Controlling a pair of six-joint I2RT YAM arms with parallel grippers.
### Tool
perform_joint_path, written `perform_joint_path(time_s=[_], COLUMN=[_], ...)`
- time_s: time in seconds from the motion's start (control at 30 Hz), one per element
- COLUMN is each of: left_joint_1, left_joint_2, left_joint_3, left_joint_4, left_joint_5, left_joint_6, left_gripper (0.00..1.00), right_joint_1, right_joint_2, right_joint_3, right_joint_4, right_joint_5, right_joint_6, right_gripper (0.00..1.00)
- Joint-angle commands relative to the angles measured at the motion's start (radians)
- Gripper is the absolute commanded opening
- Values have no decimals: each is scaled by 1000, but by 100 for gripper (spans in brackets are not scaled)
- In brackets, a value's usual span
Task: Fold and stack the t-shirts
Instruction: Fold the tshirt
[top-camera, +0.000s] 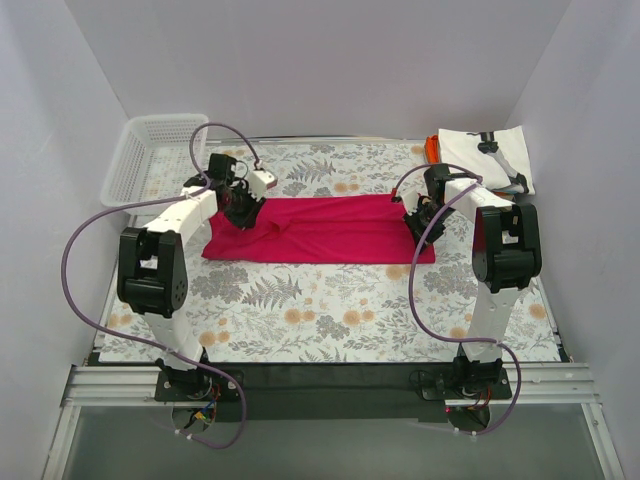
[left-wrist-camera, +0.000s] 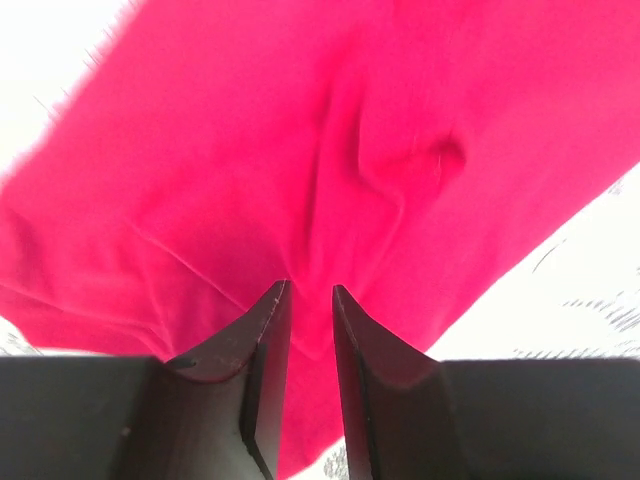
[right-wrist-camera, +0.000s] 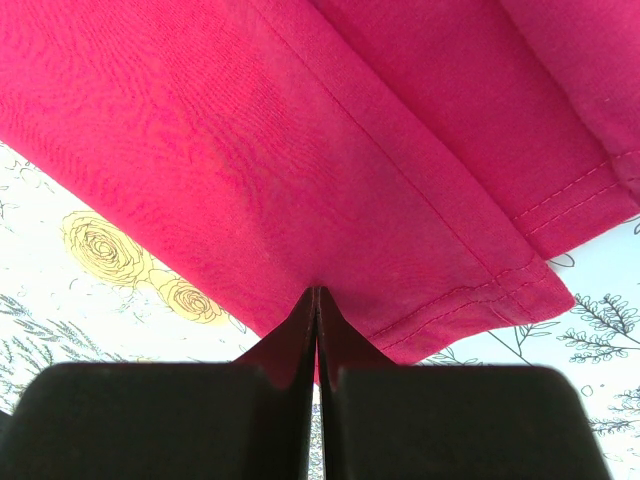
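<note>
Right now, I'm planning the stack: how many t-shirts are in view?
3. The crimson t-shirt lies spread at centre; the white printed t-shirt sits at the far right corner, over an orange t-shirt peeking out. Others may hide beneath.

- crimson-pink t-shirt (top-camera: 320, 230) lies flat on the floral desk (top-camera: 330, 310) as a long left-right band, with some wrinkles near its left end
- left end effector (top-camera: 240, 208) is above the shirt's left end, at the far corner
- right end effector (top-camera: 418, 215) is down on the shirt's right end
- white t-shirt (top-camera: 490, 160) with black print sits beyond the shirt's right end, with the orange t-shirt (top-camera: 432, 148) peeking out under it
- white mesh basket (top-camera: 150, 160) sits beyond the shirt's left end
</note>
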Motion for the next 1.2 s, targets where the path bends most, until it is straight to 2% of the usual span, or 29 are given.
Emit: perform_joint_path(time_s=[0.0,0.13,0.27,0.43,0.57,0.77,0.93,1.1,1.17], left_joint_1=[4,0,-28,-92,-100,-100,-97,-97,-83], left_joint_2=[-65,21,124,122,173,15,-137,-221,-247], left_joint_3=[84,159,201,71,38,12,-34,-156,-195], left_joint_4=[18,84,93,133,133,136,125,111,127], left_joint_5=[142,63,42,32,-13,21,19,-54,-70], left_joint_6=[-95,-220,-266,-275,-329,-390,-521,-651,-712], left_gripper=[24,22,17,13,10,17,27,25,24], right_joint_1=[0,0,-2,-2,3,30,44,56,60], right_joint_2=[-22,-20,-5,3,30,119,246,303,282], right_joint_3=[15,41,87,151,241,358,475,438,358], right_joint_4=[2,-6,-23,-37,-38,-37,-31,-28,-23], right_joint_5=[13,-10,-30,-61,-96,-93,-70,8,22], right_joint_6=[-11,3,18,35,61,95,127,115,98], right_gripper=[4,4,3,4,4,6,8,7,6])
